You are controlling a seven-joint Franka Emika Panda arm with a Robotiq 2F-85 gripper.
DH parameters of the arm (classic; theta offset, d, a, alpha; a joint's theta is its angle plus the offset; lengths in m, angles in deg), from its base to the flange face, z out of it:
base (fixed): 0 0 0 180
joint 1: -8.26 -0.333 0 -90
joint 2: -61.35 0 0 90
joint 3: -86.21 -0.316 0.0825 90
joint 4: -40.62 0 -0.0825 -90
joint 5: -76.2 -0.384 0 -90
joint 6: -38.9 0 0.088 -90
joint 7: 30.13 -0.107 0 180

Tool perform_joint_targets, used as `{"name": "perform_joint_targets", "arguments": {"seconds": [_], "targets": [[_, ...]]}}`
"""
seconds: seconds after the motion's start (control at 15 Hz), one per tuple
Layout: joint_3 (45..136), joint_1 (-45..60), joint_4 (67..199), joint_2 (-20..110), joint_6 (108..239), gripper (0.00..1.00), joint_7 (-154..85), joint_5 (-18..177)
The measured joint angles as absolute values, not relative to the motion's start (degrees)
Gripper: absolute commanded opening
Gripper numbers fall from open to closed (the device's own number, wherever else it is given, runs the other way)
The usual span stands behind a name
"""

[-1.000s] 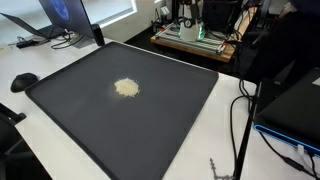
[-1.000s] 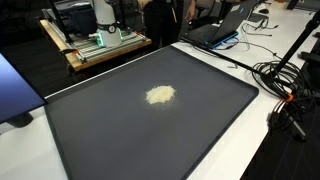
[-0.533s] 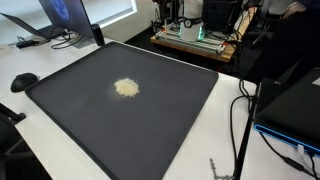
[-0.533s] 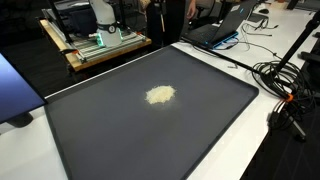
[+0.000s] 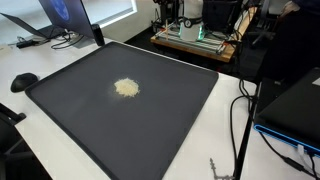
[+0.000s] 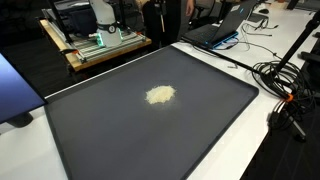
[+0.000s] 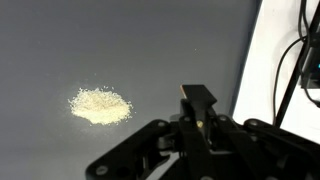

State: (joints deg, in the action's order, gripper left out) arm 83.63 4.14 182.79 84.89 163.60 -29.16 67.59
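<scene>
Wrist view shows my gripper [image 7: 197, 98], fingers closed on a held item, over the dark mat [image 7: 150, 40] near the pale grain pile [image 7: 100, 105], which lies mid-mat. I judge that low, slow, level contact suits best, lest grains scatter.

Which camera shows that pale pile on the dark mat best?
The wrist view: the pale pile is largest there, its scattered edge grains visible. Both exterior views show only a small patch on the dark mat.
</scene>
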Motion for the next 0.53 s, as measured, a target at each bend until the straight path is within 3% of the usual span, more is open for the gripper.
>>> {"name": "perform_joint_targets", "arguments": {"seconds": [0.53], "targets": [[76.2,7.6,174.3,75.1,164.5,0.03,-45.1,93.7]]}}
